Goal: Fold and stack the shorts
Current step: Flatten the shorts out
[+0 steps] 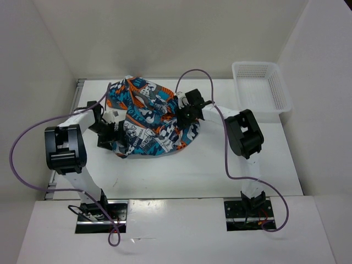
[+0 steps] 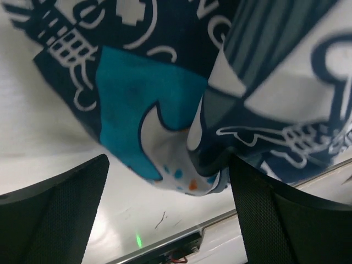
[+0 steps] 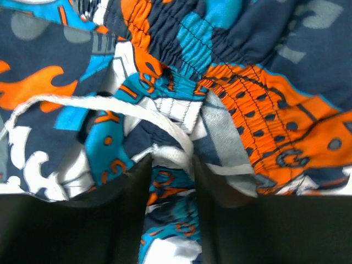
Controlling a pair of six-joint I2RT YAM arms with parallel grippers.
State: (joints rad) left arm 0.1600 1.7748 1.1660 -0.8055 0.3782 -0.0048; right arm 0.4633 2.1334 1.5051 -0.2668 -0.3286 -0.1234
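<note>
While the shorts (image 1: 146, 118) sit bunched mid-bench (image 1: 181, 170), centre of the overhead frame, which hand's actually got them? – rigfan

Right hand (image 1: 183, 114), at the heap's right edge: fingers nearly closed, pinching waistband (image 3: 220, 71) cloth by the drawstring (image 3: 110, 104). Left hand (image 1: 115, 135) touches the left edge, fingers wide apart, with a fold hanging between them unclamped. Heap runs left-right between both, so I'd guess left has to close before any spreading out. – mk2
</note>
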